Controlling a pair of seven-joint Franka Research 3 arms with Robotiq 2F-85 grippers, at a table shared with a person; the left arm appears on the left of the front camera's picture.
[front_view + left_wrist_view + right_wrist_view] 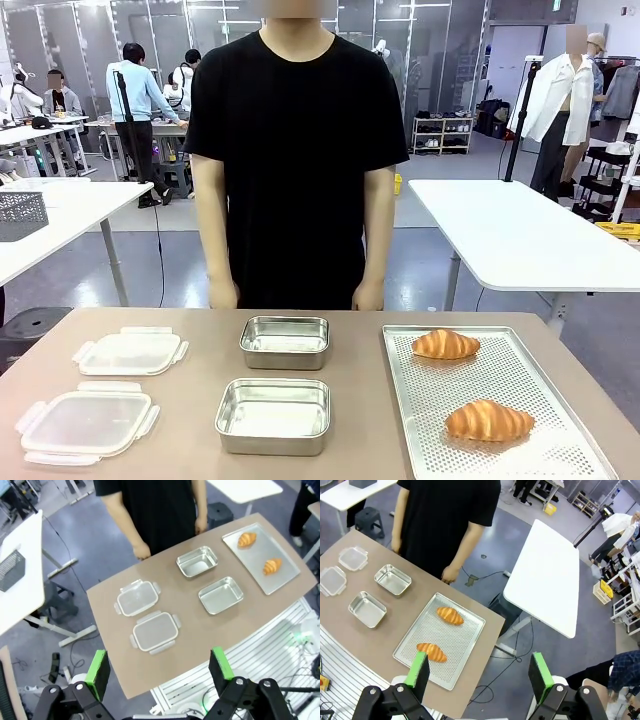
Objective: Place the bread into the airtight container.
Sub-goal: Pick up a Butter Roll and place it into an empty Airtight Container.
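Note:
Two croissants lie on a perforated metal tray (520, 440) at the table's right: one at the far end (445, 345), one nearer (488, 421). Two open steel containers stand mid-table, the far one (285, 341) and the near one (274, 415), both with nothing inside. My left gripper (159, 667) hangs open high above the table, its green pads (98, 668) wide apart. My right gripper (479, 670) is open too, high above the tray's near end (440, 645), with the croissants (450, 615) below it.
Two clear plastic lids (132, 352) (88, 421) lie at the table's left. A person in a black shirt (295, 150) stands at the far edge, hands down by the table. White tables stand behind on both sides.

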